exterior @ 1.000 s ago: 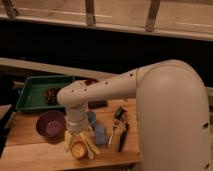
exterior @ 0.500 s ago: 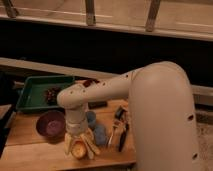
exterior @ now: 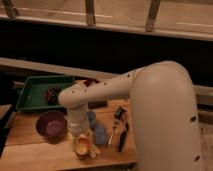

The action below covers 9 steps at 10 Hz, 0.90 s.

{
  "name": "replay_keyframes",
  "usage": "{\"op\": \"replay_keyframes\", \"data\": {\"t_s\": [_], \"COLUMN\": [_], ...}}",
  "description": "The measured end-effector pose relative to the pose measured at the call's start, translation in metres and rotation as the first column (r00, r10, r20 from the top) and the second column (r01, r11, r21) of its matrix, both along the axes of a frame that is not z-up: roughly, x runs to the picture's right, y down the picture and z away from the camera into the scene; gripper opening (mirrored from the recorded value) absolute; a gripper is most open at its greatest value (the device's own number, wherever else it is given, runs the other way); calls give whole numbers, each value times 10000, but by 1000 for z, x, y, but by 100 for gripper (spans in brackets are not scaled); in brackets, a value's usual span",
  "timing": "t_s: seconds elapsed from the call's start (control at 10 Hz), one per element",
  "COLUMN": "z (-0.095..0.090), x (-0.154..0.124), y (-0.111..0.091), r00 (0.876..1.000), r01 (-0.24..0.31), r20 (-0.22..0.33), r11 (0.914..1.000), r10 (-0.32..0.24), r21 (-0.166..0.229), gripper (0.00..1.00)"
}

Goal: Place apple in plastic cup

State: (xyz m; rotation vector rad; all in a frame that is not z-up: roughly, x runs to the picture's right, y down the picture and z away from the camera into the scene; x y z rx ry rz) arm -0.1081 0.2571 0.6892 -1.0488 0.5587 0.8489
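Note:
My gripper (exterior: 82, 146) points down at the front of the wooden table (exterior: 30, 150), low over its surface. It is shut on the apple (exterior: 82, 145), a small yellow-orange fruit that shows between the fingers. The plastic cup (exterior: 100, 134) is short and blue-grey and stands on the table just right of the gripper, a little behind it. The gripper with the apple is beside the cup, not over it. My white arm covers the right half of the view.
A large purple bowl (exterior: 51, 125) sits left of the gripper. A green tray (exterior: 31, 91) holding dark items lies at the back left. Another bluish object (exterior: 91, 118) stands behind the cup. Black utensils (exterior: 119, 131) lie right of the cup.
The gripper has closed on the apple. Everything else on the table is where it was.

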Motion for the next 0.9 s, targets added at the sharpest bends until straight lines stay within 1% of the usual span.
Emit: {"op": "replay_keyframes", "data": {"t_s": [0.1,0.2,0.4,0.5,0.6,0.7,0.8,0.9], "z": [-3,-6,-13,-11,-6,2,13,25], "x": [3,7,17,33,47,59,72,86], "y": [-7,-15,-35,-53,-69,-82,-95,-111], "r00": [10000,9999,9989,9961,9924,9883,9830,9756], "r01": [-57,-92,-82,-55,-105,-217,-359,-611], "r20": [-56,-134,-461,-868,-1190,-1434,-1667,-1861], "r11": [9998,9991,9951,9896,9835,9779,9705,9587], "r10": [58,98,128,182,324,525,773,1161], "r21": [195,423,987,1436,1804,2081,2383,2779], "gripper": [6,1,0,0,0,0,0,0]}}
